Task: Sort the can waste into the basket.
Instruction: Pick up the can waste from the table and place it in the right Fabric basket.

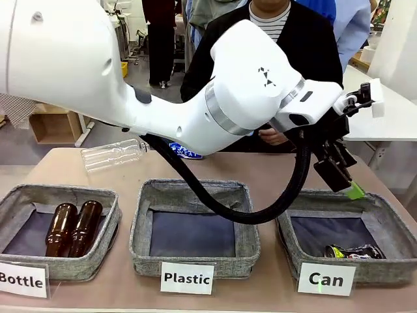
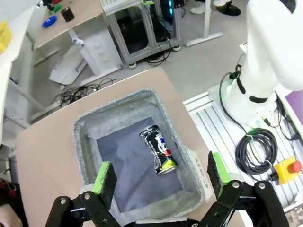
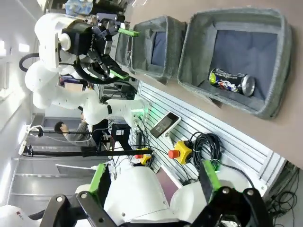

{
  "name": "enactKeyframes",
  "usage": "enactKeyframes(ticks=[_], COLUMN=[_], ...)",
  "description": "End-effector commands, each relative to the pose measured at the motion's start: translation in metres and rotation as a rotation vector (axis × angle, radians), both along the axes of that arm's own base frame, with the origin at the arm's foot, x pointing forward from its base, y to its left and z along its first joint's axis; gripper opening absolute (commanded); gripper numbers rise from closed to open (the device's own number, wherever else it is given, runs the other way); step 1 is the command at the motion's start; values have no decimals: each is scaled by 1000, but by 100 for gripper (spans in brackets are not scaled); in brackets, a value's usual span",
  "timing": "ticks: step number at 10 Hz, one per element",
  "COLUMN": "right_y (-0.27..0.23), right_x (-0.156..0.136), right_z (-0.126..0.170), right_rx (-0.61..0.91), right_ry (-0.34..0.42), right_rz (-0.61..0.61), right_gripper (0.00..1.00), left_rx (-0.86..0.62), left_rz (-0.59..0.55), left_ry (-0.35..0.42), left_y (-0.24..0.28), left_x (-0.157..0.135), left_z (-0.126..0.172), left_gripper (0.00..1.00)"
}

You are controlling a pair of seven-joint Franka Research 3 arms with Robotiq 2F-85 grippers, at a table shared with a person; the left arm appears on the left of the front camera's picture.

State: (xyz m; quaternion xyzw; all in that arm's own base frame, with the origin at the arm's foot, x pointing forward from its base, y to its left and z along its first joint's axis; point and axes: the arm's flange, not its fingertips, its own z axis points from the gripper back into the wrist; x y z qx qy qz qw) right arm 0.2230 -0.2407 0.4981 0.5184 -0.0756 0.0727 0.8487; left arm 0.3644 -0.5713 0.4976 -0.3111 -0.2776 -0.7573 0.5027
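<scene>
The dark crushed can [image 1: 355, 251] with green-yellow marks lies inside the grey basket [image 1: 384, 270] carded "Can" at the right. My left arm reaches across the table, and its gripper [image 1: 348, 186] hangs open and empty above that basket's back rim. In the left wrist view the can [image 2: 158, 149] lies on the basket's dark base, below and between the spread green pads [image 2: 104, 177], inside the basket [image 2: 118, 106]. A blue and white can [image 1: 186, 151] lies on the table behind the arm, partly hidden. My right gripper [image 3: 154, 182] is open and empty, off beside the table, looking at the can [image 3: 232, 80].
The middle basket [image 1: 195, 195] is carded "Plastic". At the left, the "Bottle" basket [image 1: 104, 251] holds two brown bottles [image 1: 73, 227]. A clear plastic bottle [image 1: 111, 155] lies on the table behind them. A person stands at the far side, one hand [image 1: 273, 137] near the table edge.
</scene>
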Motion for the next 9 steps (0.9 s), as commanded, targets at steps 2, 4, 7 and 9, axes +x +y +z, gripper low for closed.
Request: enactKeyframes(ticks=[2, 4, 7, 9], right_y=[-19, -43, -46, -43], right_x=[-18, -35, -35, -34], right_z=[9, 12, 11, 10], right_rx=[-24, -64, -85, -91], right_ry=[-2, -13, -17, -14], right_rz=[-49, -83, -86, -82], right_gripper=[100, 100, 100, 100], left_rx=[11, 36, 40, 45], left_rz=[-59, -66, -43, -31], left_ry=[-8, 1, 0, 5], left_y=[-19, -35, -31, -29], left_x=[-10, -8, -6, -7], left_z=[-15, -16, -14, -15], left_gripper=[100, 100, 100, 100])
